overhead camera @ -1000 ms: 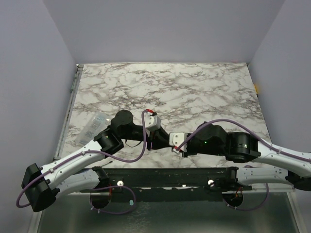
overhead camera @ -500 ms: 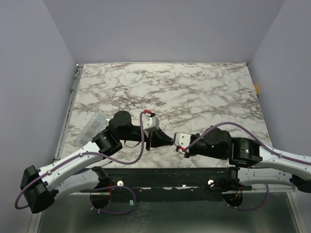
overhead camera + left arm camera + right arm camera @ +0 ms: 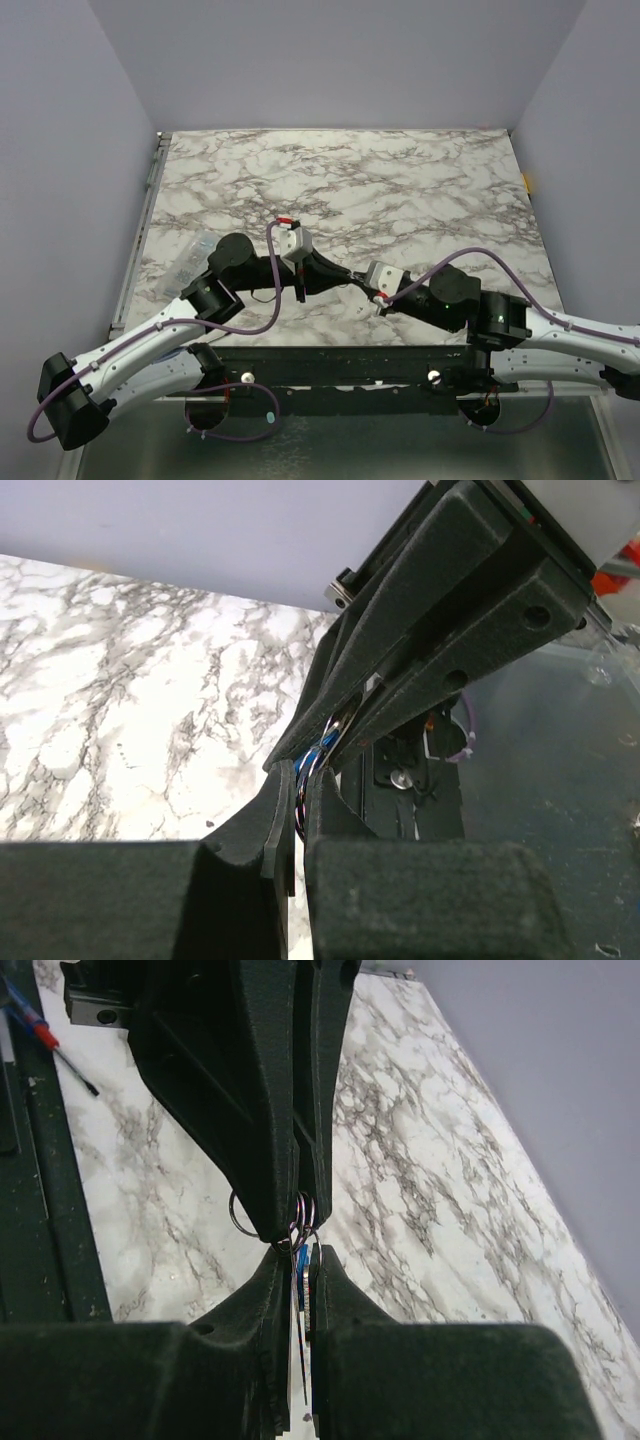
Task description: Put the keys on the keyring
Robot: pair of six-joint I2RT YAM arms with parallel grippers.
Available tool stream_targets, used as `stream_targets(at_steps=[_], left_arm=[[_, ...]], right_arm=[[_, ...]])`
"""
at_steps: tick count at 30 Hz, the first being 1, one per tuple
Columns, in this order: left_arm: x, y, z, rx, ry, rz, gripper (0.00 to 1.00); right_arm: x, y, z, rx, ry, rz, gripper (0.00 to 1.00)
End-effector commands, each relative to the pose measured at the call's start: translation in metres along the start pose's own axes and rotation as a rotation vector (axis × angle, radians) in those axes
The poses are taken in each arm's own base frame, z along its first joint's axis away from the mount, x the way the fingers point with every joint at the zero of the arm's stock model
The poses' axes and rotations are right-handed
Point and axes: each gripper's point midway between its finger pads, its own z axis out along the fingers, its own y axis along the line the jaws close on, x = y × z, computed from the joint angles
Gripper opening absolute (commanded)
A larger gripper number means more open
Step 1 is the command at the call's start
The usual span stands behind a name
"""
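My two grippers meet tip to tip above the near middle of the marble table (image 3: 400, 190). My left gripper (image 3: 343, 279) is shut on the keyring (image 3: 231, 1213), whose thin metal loops stick out beside its fingers in the right wrist view. My right gripper (image 3: 360, 285) is shut on the blue-headed key (image 3: 302, 1281), held edge-on with a thin silver blade beside it. In the left wrist view, my left gripper (image 3: 298, 780) pinches the loops, and the blue key (image 3: 314, 759) shows between the right fingers (image 3: 440, 600). Whether the key is threaded on the loop is hidden. My right gripper also shows in its own wrist view (image 3: 300, 1255).
A clear plastic packet (image 3: 190, 262) lies at the table's left edge, beside the left arm. A black rail (image 3: 340, 365) runs along the near edge under both arms. A red-and-blue tool (image 3: 40, 1028) lies near that rail. Grey walls stand on three sides.
The left gripper has closed, and the right has stayed shut. The meeting point has shifted slightly left and away from the near edge; the left arm has drawn back to the left, and the right wrist has drawn back.
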Motion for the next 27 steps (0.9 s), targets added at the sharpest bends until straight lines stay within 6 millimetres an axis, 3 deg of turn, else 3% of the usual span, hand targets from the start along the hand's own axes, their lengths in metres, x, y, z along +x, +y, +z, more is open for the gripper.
stream_targets(at_steps=[1,8,17,19,27], left_arm=[[-0.033,0.013,0.000,-0.092,-0.141,-0.024,0.00],[-0.041,0.022,-0.004,-0.133,-0.197,-0.057,0.00],[-0.038,0.040,-0.009,-0.205,-0.204,-0.041,0.00],[-0.037,0.040,-0.010,-0.206,-0.204,-0.031,0.07],[-0.047,0.036,-0.024,-0.209,-0.225,0.087,0.52]], right_arm=[[-0.034,-0.018,0.012,0.109,-0.149,0.060,0.00],[-0.035,-0.021,0.017,0.141,-0.175,0.061,0.01],[-0.033,-0.015,0.023,0.123,-0.175,0.054,0.01],[-0.032,-0.016,0.023,0.124,-0.176,0.047,0.01],[-0.023,-0.012,0.014,0.088,-0.117,0.031,0.01]])
